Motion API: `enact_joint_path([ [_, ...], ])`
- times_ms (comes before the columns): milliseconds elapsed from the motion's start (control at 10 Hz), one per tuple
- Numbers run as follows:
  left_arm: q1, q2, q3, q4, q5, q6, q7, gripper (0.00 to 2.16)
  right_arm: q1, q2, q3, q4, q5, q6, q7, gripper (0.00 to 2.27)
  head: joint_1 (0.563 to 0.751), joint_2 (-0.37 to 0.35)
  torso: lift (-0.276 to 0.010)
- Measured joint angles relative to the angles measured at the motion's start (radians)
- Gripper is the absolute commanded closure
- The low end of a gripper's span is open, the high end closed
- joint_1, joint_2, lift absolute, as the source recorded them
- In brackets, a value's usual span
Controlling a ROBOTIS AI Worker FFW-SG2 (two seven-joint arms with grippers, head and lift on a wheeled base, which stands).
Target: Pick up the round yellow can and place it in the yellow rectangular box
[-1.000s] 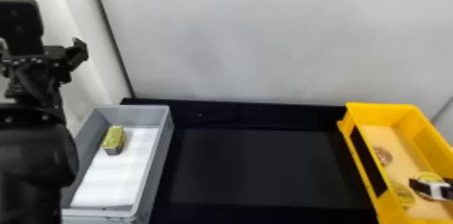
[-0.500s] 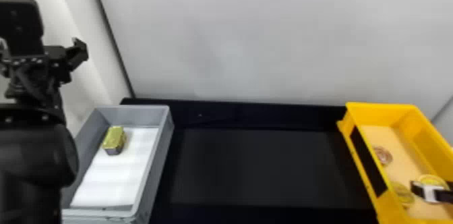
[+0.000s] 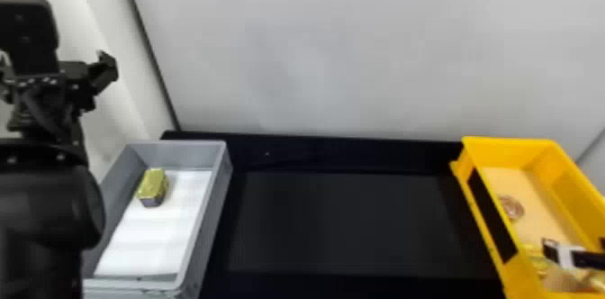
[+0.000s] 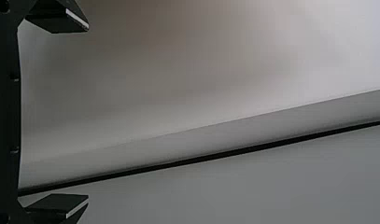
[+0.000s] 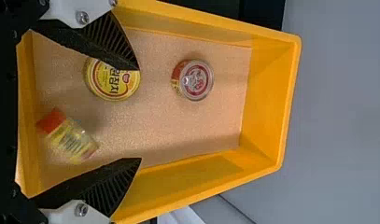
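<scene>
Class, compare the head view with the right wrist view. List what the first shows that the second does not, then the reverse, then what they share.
Head view: the grey box at the left with its white lining, the gold-topped rectangular can in it, and the left hand beyond that box.

Right wrist view: the red end of a yellow container and the ribbed faces of the right hand's fingers.

Both: the yellow box, the round yellow can and smaller round can inside it, and the right hand.
</scene>
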Motion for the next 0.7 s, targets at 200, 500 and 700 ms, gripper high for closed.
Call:
enact_joint_path([
  [200, 0.0, 0.0, 0.0, 0.0, 0.0, 0.0, 0.0, 0.0, 0.0, -0.001, -0.001, -0.019, -0.002, -0.001, 0.001, 0.1, 0.694, 0.014, -0.061],
  [500, 0.001, 0.0, 0.0, 0.0, 0.0, 0.0, 0.0, 0.0, -0.017, -0.008, -0.009, -0.129, -0.002, -0.011, -0.003, 0.1, 0.694, 0.014, -0.061],
  [700, 0.001, 0.0, -0.001, 0.001, 0.0, 0.0, 0.0, 0.0, -0.044, -0.014, -0.01, -0.224, -0.002, -0.032, -0.01, 0.1, 0.694, 0.014, -0.061],
])
